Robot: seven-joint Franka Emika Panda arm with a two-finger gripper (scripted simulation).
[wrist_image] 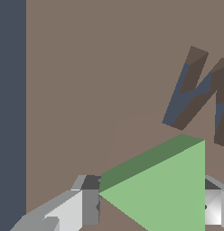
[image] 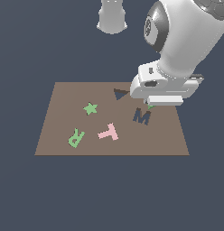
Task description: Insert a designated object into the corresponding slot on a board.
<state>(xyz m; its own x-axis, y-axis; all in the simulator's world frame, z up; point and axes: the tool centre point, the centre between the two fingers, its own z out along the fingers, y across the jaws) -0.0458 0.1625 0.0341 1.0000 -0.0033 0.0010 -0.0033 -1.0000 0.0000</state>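
My gripper [image: 151,105] hangs over the right part of the brown board [image: 59,117], with only a sliver of the green triangle [image: 151,107] showing under the hand. In the wrist view the green triangle [wrist_image: 168,189] fills the space between the two grey fingers [wrist_image: 86,205], which press on its tip and its flat side. The gripper [wrist_image: 152,205] is shut on it. The dark triangle slot [image: 119,94] lies on the board just to the exterior view's left of the hand, partly hidden by it. The board [wrist_image: 86,81] passes beneath the block.
A dark M-shaped cutout [image: 142,116] lies close below the gripper and shows as the M cutout [wrist_image: 195,92] in the wrist view. A green star [image: 90,108], a pink T [image: 108,132] and a green R [image: 76,137] sit on the board's left half. The arm's white base [image: 112,17] stands behind.
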